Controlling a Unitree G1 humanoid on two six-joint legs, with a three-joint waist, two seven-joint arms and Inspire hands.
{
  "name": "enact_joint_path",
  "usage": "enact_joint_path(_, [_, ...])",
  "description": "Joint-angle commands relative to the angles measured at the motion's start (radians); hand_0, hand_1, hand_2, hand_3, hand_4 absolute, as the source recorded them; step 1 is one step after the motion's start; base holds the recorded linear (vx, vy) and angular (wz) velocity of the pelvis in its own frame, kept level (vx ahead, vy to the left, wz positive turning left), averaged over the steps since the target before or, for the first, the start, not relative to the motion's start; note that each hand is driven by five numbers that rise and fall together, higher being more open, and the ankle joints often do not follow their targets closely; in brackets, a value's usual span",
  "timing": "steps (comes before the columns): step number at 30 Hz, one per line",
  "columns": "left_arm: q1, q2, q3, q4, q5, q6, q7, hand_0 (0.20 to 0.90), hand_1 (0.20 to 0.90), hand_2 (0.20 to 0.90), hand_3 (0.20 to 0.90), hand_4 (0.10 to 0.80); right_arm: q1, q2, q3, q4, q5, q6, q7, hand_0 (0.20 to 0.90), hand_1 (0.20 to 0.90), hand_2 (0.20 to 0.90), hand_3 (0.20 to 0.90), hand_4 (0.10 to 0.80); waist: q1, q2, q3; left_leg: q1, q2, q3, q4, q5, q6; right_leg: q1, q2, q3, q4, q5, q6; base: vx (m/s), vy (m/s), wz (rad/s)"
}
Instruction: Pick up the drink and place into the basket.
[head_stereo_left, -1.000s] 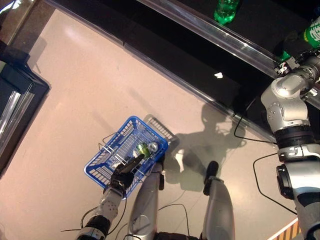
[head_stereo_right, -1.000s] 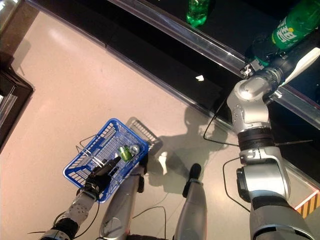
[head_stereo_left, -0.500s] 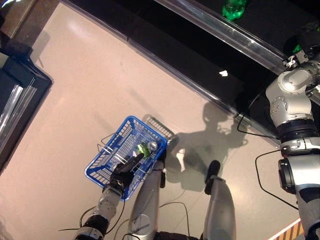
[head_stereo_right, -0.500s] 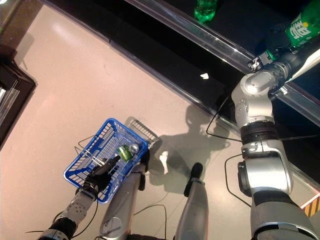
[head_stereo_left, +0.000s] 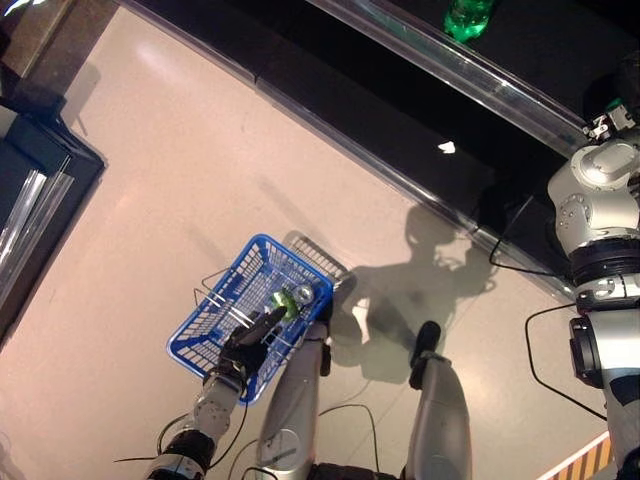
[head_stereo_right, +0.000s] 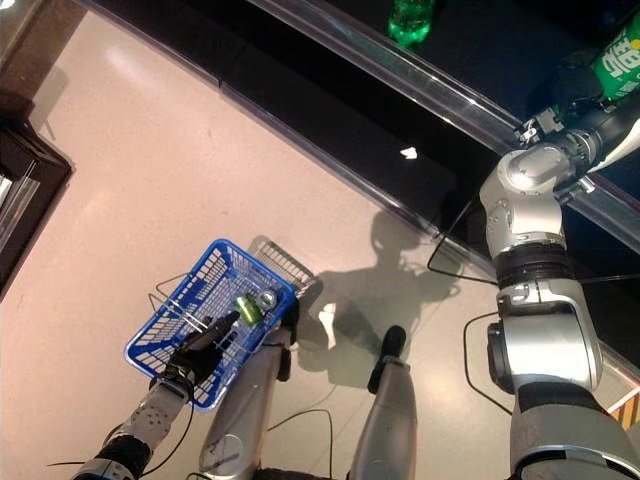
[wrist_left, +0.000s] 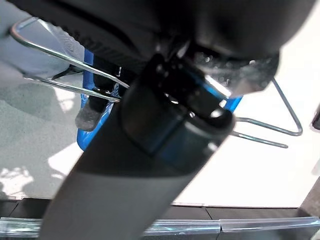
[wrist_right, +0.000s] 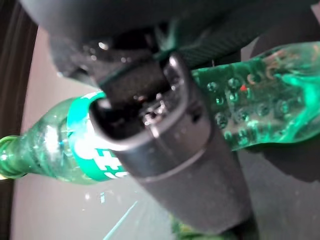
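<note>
Right hand (wrist_right: 165, 150) now clasping green bottle (wrist_right: 60, 145); left hand (head_stereo_left: 245, 350) gripping basket (head_stereo_left: 215, 320) handle.

Basket (head_stereo_left: 224, 318) hanging above the floor (head_stereo_left: 150, 200) at lower left of frame, left hand (head_stereo_left: 245, 352) at its near rim, a can (head_stereo_left: 284, 299) inside; shelf (head_stereo_right: 440, 90) across upper right carries one bottle (head_stereo_right: 411, 19), right hand (head_stereo_right: 580, 95) with a second bottle (head_stereo_right: 622, 58) at the frame's right edge.
</note>
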Motion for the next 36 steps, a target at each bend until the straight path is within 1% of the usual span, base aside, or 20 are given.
enact_joint_path(1, [0.12,0.031,-0.024,-0.122,-0.026,-0.062,-0.09,0.3,0.3,0.3,0.2,0.1,-0.06,-0.158,-0.016,-0.289,-0.168,-0.094,0.032,0.3,0.3,0.3,0.2,0.1,-0.021,0.001,-0.021,0.044,-0.019,-0.078,0.112,-0.119,0.029,0.071,0.034,-0.058,-0.023,0.022,-0.087,0.0,0.0,0.0])
enact_joint_path(3, [0.13,0.023,0.001,-0.136,-0.021,-0.071,-0.106,0.3,0.3,0.3,0.2,0.1,-0.011,-0.149,-0.046,-0.424,-0.194,-0.058,0.081,0.3,0.3,0.3,0.2,0.1,-0.032,-0.005,-0.021,0.079,-0.013,-0.071,0.105,-0.12,0.024,0.105,0.038,-0.056,-0.03,0.016,-0.09,-0.022,0.023,0.04])
enact_joint_path(4, [0.131,0.024,0.003,-0.137,-0.02,-0.073,-0.109,0.3,0.3,0.3,0.2,0.1,-0.004,-0.148,-0.053,-0.438,-0.197,-0.055,0.087,0.3,0.3,0.3,0.2,0.1,-0.032,-0.005,-0.021,0.08,-0.012,-0.071,0.097,-0.11,0.024,0.108,0.039,-0.057,-0.039,0.025,-0.091,0.0,0.0,0.0])
enact_joint_path(5, [0.137,0.018,0.013,-0.144,-0.019,-0.082,-0.122,0.3,0.3,0.3,0.2,0.1,0.039,-0.139,-0.069,-0.505,-0.206,-0.051,0.121,0.3,0.3,0.3,0.2,0.1,-0.039,-0.011,-0.021,0.105,-0.008,-0.066,0.098,-0.119,0.02,0.134,0.04,-0.057,-0.036,0.012,-0.092,0.0,0.0,0.0])
enact_joint_path(8, [0.154,0.006,0.028,-0.16,0.001,-0.097,-0.135,0.3,0.3,0.3,0.2,0.1,0.139,-0.111,-0.106,-0.615,-0.2,-0.05,0.189,0.3,0.3,0.3,0.2,0.1,-0.049,-0.024,-0.035,0.144,-0.001,-0.059,0.085,-0.116,0.015,0.178,0.046,-0.059,-0.049,0.005,-0.098,0.0,0.0,0.0])
enact_joint_path(10, [0.16,0.001,0.033,-0.165,0.003,-0.102,-0.141,0.3,0.3,0.3,0.2,0.1,0.175,-0.101,-0.118,-0.654,-0.195,-0.043,0.219,0.3,0.3,0.3,0.2,0.1,-0.051,-0.028,-0.048,0.154,0.003,-0.058,0.076,-0.107,0.013,0.192,0.048,-0.062,-0.061,0.01,-0.101,0.0,0.0,0.0])
enact_joint_path(15, [0.199,-0.012,0.043,-0.198,0.046,-0.112,-0.166,0.3,0.3,0.3,0.2,0.1,0.31,-0.032,-0.133,-0.775,-0.206,-0.045,0.331,0.3,0.3,0.3,0.2,0.1,-0.053,-0.046,-0.101,0.213,0.017,-0.054,0.048,-0.1,0.004,0.266,0.052,-0.078,-0.092,0.002,-0.107,0.061,0.011,0.0])
enact_joint_path(19, [0.215,-0.015,0.041,-0.211,0.065,-0.115,-0.18,0.3,0.3,0.3,0.2,0.1,0.356,0.0,-0.118,-0.811,-0.189,-0.047,0.396,0.3,0.3,0.3,0.2,0.1,-0.05,-0.051,-0.123,0.241,0.023,-0.054,0.033,-0.093,-0.002,0.304,0.052,-0.087,-0.111,-0.001,-0.107,0.054,0.016,0.09])
enact_joint_path(23, [0.245,-0.024,0.035,-0.239,0.071,-0.117,-0.209,0.3,0.3,0.3,0.2,0.1,0.442,0.051,-0.08,-0.883,-0.144,-0.036,0.51,0.3,0.3,0.3,0.2,0.1,-0.038,-0.053,-0.162,0.284,0.02,-0.067,0.002,-0.09,-0.006,0.365,0.05,-0.107,-0.142,-0.004,-0.106,0.084,0.019,0.14])
enact_joint_path(28, [0.268,-0.02,0.025,-0.304,0.067,-0.1,-0.231,0.3,0.3,0.3,0.2,0.1,0.517,0.108,-0.004,-0.973,-0.131,0.002,0.584,0.3,0.3,0.3,0.2,0.1,-0.021,-0.052,-0.192,0.32,0.017,-0.08,-0.025,-0.091,-0.01,0.411,0.05,-0.122,-0.176,-0.002,-0.102,0.051,0.011,0.17])
enact_joint_path(31, [0.299,-0.018,0.005,-0.397,0.064,-0.09,-0.24,0.3,0.3,0.3,0.2,0.1,0.561,0.179,0.115,-1.019,-0.132,0.026,0.653,0.3,0.3,0.3,0.2,0.1,0.002,-0.049,-0.214,0.353,0.021,-0.089,-0.046,-0.085,-0.012,0.457,0.057,-0.134,-0.202,-0.004,-0.1,0.056,0.008,0.2])
enact_joint_path(35, [0.322,-0.008,-0.014,-0.465,0.074,-0.074,-0.246,0.3,0.3,0.3,0.2,0.1,0.565,0.201,0.175,-1.015,-0.114,0.036,0.661,0.3,0.3,0.3,0.2,0.1,0.024,-0.05,-0.22,0.363,0.023,-0.099,-0.046,-0.089,-0.013,0.479,0.055,-0.147,-0.205,-0.007,-0.099,0.022,-0.017,0.23])
enact_joint_path(36, [0.333,0.006,-0.029,-0.5,0.081,-0.063,-0.258,0.3,0.3,0.3,0.2,0.1,0.557,0.209,0.204,-1.012,-0.104,0.041,0.657,0.3,0.3,0.3,0.2,0.1,0.039,-0.049,-0.223,0.366,0.023,-0.105,-0.045,-0.09,-0.014,0.489,0.054,-0.156,-0.207,-0.009,-0.099,0.023,-0.024,0.13])
